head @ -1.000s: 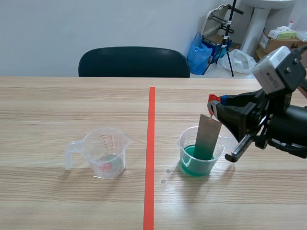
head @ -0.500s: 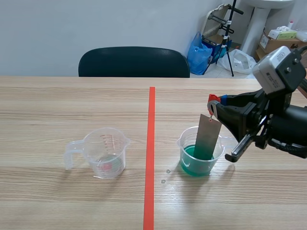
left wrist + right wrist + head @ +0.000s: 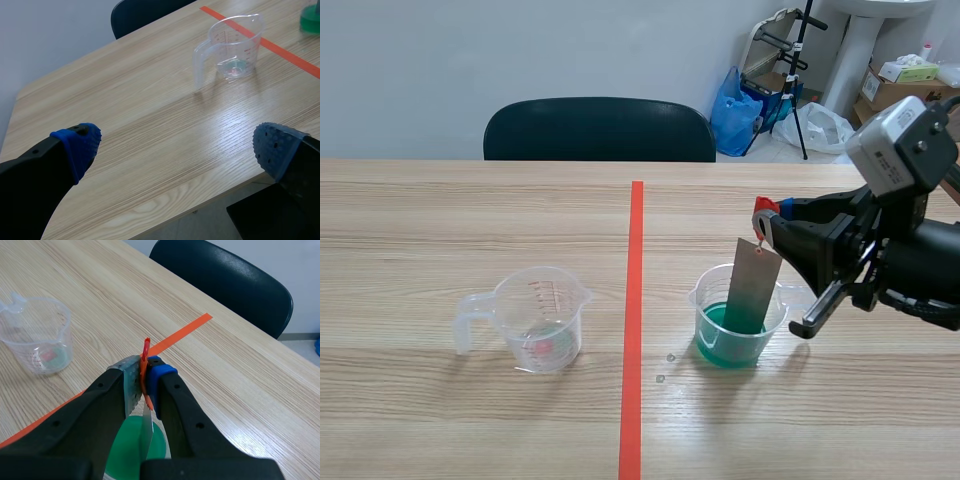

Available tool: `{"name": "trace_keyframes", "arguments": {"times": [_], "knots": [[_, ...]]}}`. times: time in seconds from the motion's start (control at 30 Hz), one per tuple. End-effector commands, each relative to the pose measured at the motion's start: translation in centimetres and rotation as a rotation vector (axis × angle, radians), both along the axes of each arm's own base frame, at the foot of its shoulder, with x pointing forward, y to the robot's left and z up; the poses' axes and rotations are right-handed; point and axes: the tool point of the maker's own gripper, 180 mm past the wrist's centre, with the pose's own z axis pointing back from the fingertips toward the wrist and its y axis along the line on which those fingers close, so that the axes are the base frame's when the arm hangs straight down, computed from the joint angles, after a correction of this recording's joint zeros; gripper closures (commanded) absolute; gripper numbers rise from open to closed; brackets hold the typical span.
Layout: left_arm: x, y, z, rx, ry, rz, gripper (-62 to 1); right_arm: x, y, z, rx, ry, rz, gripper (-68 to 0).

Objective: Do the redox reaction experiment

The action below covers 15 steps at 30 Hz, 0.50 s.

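Scene view: the right gripper is reaching in from the right and holding a grey metal strip upright in a clear beaker of green liquid. The beaker is standing right of the orange-red tape line on the wooden tabletop. Its fingers are clamping a small red tag that the strip is hanging from, as the right wrist view is also showing. The strip's lower end is dipping into the green liquid.

Left of the tape line, well apart, a clear measuring cup with red markings is standing upright and looking nearly empty. The left gripper is hovering off the tabletop's near edge, well back from that cup, fingers spread wide and holding nothing.

Judging by this, the strip is already immersed and the reaction is likely running. Lifting the strip out and checking its surface appear to be what is remaining.
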Motion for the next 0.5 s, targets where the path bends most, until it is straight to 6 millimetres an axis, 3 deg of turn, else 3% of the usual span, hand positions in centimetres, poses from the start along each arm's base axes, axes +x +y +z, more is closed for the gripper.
{"name": "trace_keyframes", "arguments": {"times": [0.0, 0.47], "knots": [[0.3, 0.0, 0.6, -0.006, -0.026, 0.000, -62.3, 0.3, 0.1, 1.1, 0.021, -0.029, 0.003, -0.6], [0.3, 0.0, 0.6, -0.006, -0.026, 0.000, -62.3, -2.0, 0.8, 6.3, 0.034, -0.143, 0.050, -0.7]]}}
